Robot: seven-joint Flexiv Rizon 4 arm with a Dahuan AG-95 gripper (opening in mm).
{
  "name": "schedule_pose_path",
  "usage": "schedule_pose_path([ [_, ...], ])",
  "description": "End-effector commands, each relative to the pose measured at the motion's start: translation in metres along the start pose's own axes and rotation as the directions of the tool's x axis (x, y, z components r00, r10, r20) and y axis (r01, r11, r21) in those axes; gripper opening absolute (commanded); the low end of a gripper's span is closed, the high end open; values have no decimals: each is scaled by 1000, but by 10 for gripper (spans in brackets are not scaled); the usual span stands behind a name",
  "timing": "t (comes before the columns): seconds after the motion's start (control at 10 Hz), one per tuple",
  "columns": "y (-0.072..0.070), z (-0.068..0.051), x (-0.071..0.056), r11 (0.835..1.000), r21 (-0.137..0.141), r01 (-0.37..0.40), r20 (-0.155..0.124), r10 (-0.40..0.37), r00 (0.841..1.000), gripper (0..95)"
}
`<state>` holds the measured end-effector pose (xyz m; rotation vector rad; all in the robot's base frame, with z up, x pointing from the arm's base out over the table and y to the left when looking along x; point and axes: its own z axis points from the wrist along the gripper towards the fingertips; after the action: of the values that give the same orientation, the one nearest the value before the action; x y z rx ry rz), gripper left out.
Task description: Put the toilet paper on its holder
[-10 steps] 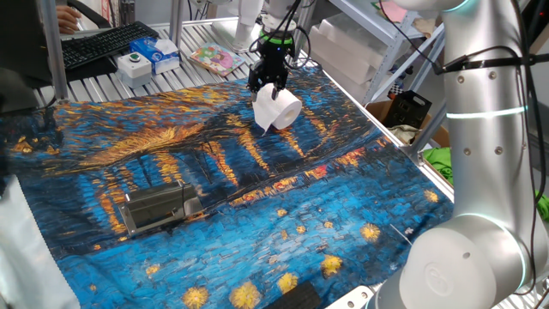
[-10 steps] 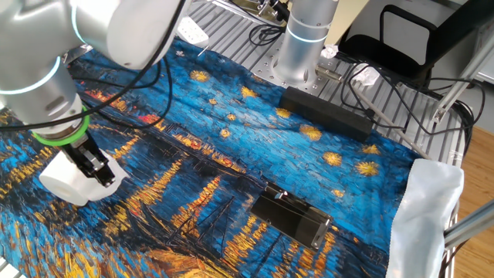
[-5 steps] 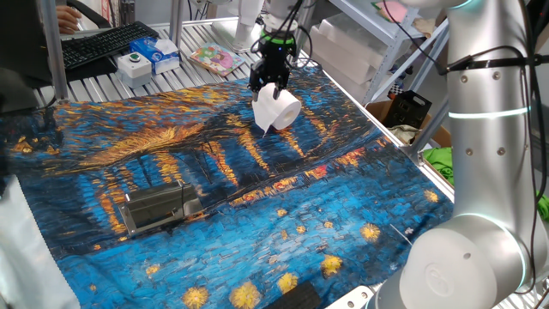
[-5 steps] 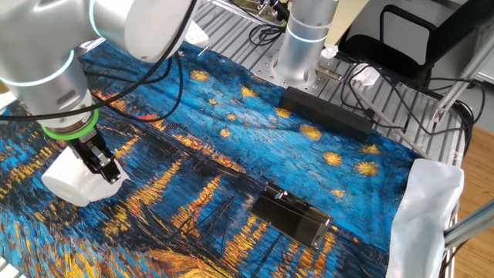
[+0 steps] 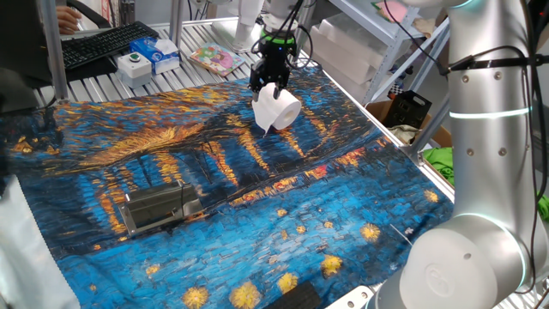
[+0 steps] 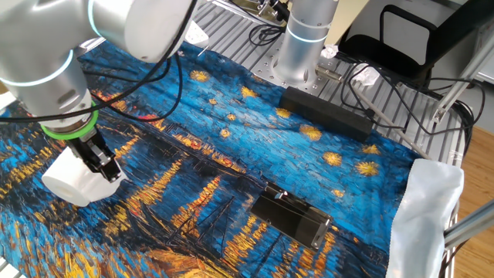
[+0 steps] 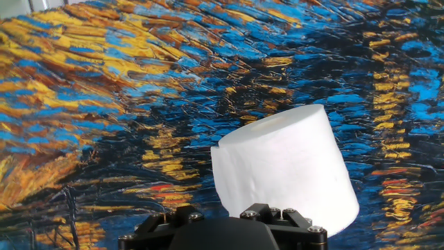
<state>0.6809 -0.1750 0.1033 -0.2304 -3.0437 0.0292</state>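
Note:
The toilet paper (image 5: 278,110) is a white roll held in the air just above the blue and gold painted cloth (image 5: 257,197), at its far side. My gripper (image 5: 268,83) is shut on the toilet paper from above. The other fixed view has the toilet paper (image 6: 71,179) low on the left under the gripper (image 6: 99,161). In the hand view the toilet paper (image 7: 284,170) fills the lower right, and its gripped end is hidden behind the gripper body. The holder (image 5: 159,208), a grey metal bracket, lies flat on the cloth far from the roll. It shows as the holder (image 6: 292,216) in the other fixed view.
A white button box (image 5: 135,64), a blue box (image 5: 161,51), a keyboard (image 5: 103,43) and a booklet (image 5: 214,58) sit beyond the cloth's far edge. A long black box (image 6: 328,112) lies by the arm's base (image 6: 305,46). White fabric (image 6: 424,208) hangs at one side.
The arm shifted slightly a second ago, carrying the roll a little along with it. Over the last half second nothing has moved.

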Motion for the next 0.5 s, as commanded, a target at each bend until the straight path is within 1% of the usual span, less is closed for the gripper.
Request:
schedule_pose_path([
  [0.1,0,0,-2,1000,22,8,1,-8,1000,570],
  [0.2,0,0,-2,999,45,14,4,-14,1000,570],
  [0.3,0,0,-2,998,69,17,5,-17,1000,760],
  [0.5,0,0,-2,996,83,37,-5,-36,999,760],
])
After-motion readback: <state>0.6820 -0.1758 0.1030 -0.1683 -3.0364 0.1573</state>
